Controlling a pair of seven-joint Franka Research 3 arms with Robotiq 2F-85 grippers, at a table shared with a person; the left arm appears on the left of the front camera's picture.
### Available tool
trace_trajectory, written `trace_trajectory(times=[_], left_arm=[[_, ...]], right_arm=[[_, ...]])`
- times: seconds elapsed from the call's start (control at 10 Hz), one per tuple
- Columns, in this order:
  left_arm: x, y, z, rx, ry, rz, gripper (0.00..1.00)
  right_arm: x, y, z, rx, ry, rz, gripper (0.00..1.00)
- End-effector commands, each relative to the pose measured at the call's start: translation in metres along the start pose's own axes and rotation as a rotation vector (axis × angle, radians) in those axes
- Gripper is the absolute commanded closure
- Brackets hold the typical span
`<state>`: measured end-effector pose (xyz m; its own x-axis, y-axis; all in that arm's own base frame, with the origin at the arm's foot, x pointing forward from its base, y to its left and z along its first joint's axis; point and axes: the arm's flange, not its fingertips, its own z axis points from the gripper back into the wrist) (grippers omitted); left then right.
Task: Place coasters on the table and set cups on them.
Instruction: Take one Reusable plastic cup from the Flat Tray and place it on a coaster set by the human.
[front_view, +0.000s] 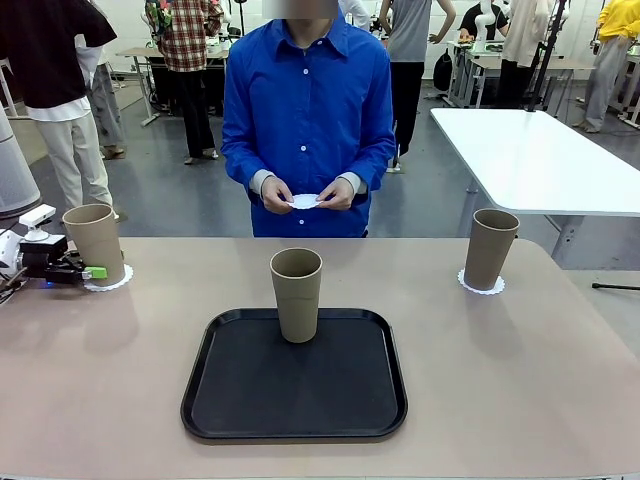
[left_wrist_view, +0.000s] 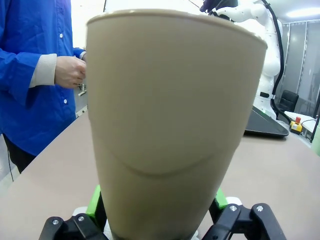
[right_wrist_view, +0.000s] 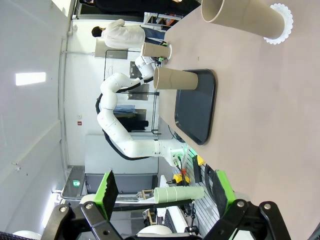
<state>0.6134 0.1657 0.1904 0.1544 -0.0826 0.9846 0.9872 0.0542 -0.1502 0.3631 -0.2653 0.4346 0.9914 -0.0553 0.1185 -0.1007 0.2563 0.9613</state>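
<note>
**Front view**
- left gripper (front_view: 88, 272): low at the left end of the table (front_view: 520, 380), with a green pad at the foot of the left cup
- left cup (front_view: 95, 243): upright on the left coaster (front_view: 113, 281), right by the fingers
- middle cup (front_view: 296, 293): upright on the far half of the tray (front_view: 240, 400), well apart from those fingers
- right cup (front_view: 492, 248): upright on the right coaster (front_view: 481, 286), farthest from those fingers
- held coaster (front_view: 305, 201): in the person's two hands, past the table's far edge

**Left wrist view**
- fingers (left_wrist_view: 94, 200): one on each side of the left cup's base; pressing or just clear, I cannot tell
- left cup: upright between the fingers, very close to the camera
- person's hand (left_wrist_view: 70, 71): beyond the fingers, to the upper left
- tray: beyond the fingers, to the right

**Right wrist view**
- right gripper (right_wrist_view: 164, 192): fingers spread wide, nothing between them
- right cup: well beyond the fingertips, at the top, on its coaster
- middle cup: farther off, on the tray
- left cup: farthest off, beside the left arm (right_wrist_view: 117, 115)
</note>
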Motion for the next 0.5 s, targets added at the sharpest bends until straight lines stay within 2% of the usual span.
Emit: trace_trajectory(times=[0.0, 0.4], left_arm=[[0.004, 0.0035, 0.0036, -0.011, 0.022, 0.015, 0.0], [0.0044, 0.0066, 0.0085, -0.017, 0.023, 0.022, 0.0]], right_arm=[[0.0009, 0.0006, -0.0002, -0.004, -0.001, -0.011, 0.0], [0.0009, 0.0006, -0.0002, -0.004, -0.001, -0.011, 0.0]])
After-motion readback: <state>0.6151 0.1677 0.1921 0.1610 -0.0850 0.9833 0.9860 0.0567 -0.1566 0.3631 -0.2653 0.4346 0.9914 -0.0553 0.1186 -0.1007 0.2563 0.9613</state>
